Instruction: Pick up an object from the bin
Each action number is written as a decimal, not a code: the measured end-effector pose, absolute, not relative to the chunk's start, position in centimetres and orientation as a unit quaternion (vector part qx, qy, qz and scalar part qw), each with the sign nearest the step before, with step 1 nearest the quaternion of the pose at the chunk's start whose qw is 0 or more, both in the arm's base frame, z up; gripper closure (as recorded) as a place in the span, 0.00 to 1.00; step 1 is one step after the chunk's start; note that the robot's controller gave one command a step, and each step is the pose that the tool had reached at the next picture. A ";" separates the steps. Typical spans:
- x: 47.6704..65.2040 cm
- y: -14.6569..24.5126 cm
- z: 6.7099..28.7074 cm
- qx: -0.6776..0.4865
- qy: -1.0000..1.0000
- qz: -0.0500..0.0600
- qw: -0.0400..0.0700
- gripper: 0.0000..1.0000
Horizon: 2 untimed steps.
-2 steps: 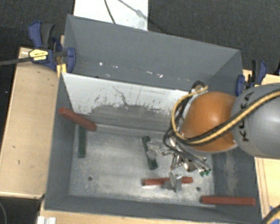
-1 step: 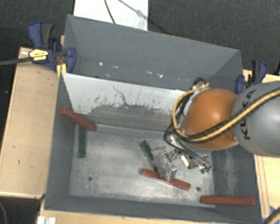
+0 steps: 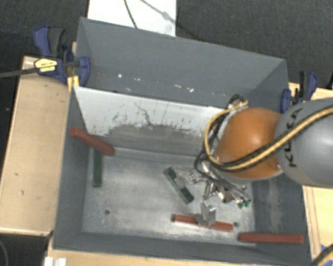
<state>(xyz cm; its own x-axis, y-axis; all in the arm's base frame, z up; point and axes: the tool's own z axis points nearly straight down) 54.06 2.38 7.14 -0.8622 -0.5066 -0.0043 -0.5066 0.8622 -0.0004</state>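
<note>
My gripper (image 3: 207, 211) hangs below the orange wrist cover in the front right part of the bin. Its tip comes down right at a thin red-brown stick (image 3: 187, 220) that lies flat along the bin floor near the front wall. I cannot see whether the stick is gripped. A dark green flat piece (image 3: 180, 185) lies slanted just left of the gripper, apart from it. A second red-brown stick (image 3: 270, 238) rests at the front right corner.
At the left side a red-brown stick (image 3: 92, 142) leans on the sloped wall, with a dark green bar (image 3: 97, 169) below it. The arm and its cables cover the bin's right rear part.
</note>
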 end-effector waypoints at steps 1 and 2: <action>53.6 3.3 7.6 -0.243 0.970 0.000 0.000 0.00; 57.1 2.4 8.2 -0.440 0.898 0.000 0.003 0.00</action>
